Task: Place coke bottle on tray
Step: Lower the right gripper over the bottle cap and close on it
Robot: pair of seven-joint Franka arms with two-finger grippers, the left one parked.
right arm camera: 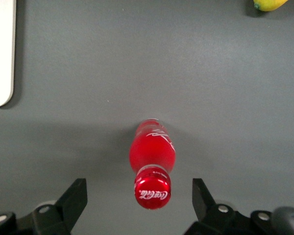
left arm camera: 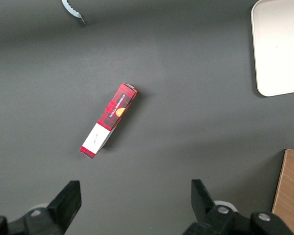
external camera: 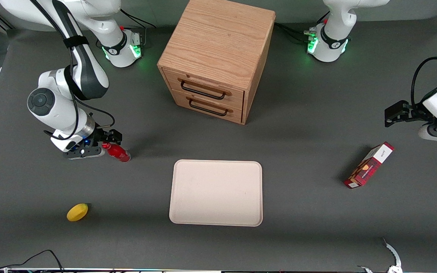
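My gripper (right arm camera: 137, 198) hangs just over the coke bottle (right arm camera: 152, 152), jaws wide apart with the red cap between them, nothing clamped yet. The bottle stands on the table toward my working arm's end, well apart from the tray (external camera: 216, 192). Risk, as I see it: that glossy narrow neck slips, or a finger (right arm camera: 73, 198) clips the cap and topples it toward the lemon (external camera: 77, 212).

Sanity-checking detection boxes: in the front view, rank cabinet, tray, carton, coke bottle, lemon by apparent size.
1. cabinet
2. tray
3. carton
4. coke bottle, standing between the open gripper fingers
5. lemon
Bottle and lemon look close; the bottle is partly hidden, so that order is unsure.
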